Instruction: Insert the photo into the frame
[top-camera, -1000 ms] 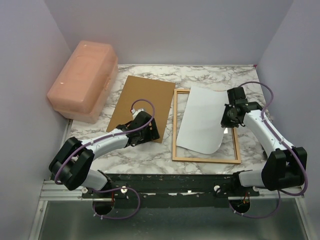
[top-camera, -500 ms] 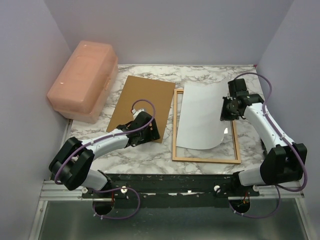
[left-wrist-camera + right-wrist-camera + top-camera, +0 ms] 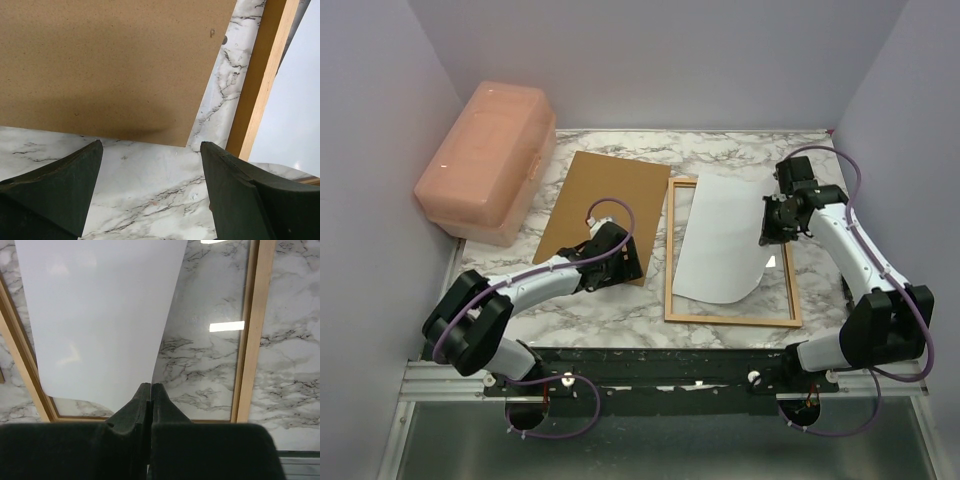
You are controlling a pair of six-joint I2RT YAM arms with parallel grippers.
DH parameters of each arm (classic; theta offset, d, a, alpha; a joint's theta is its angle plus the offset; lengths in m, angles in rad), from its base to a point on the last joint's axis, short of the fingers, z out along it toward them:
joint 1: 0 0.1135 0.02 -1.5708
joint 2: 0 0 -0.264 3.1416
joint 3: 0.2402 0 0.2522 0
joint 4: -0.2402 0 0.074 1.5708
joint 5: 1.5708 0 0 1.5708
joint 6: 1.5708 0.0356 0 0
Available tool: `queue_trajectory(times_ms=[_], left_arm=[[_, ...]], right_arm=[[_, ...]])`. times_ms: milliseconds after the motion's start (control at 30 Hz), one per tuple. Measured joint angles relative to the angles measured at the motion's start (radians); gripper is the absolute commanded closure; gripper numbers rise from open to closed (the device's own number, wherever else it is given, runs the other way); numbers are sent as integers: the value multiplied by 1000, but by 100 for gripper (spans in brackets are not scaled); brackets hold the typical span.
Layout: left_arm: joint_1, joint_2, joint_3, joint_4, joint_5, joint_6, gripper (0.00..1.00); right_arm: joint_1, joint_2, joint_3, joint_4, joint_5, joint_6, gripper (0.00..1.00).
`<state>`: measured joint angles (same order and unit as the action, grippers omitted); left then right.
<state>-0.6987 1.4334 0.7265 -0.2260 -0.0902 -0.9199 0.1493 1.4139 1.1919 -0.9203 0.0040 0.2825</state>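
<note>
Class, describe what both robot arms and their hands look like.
The left arm and right arm have white links with bulky black joints. A purple cable loops along each. The left hand and right hand have matte black, wedge-shaped fingers.

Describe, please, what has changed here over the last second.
The right fingers, shut on the photo, carried it slightly toward the far end of the frame. The open left fingers, the backing board and the pink box stayed where they were.
</note>
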Motion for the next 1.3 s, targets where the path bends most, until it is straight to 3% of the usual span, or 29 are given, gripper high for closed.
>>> queue_trajectory(times_ms=[433, 667, 967, 1233, 1300], left_arm=[[-24, 43, 35, -4, 5, 11, 19], [-27, 61, 47, -19, 5, 15, 19], [-31, 83, 71, -37, 5, 19, 19], [-37, 93, 83, -45, 4, 25, 19], [-37, 93, 83, -45, 4, 26, 19]], right_arm=[[47, -3, 83, -77, 15, -16, 99], [127, 93, 84, -80, 69, -23, 99], [135, 103, 84, -92, 95, -24, 99], [138, 124, 84, -93, 132, -21, 82], [138, 135, 84, -94, 149, -20, 70]])
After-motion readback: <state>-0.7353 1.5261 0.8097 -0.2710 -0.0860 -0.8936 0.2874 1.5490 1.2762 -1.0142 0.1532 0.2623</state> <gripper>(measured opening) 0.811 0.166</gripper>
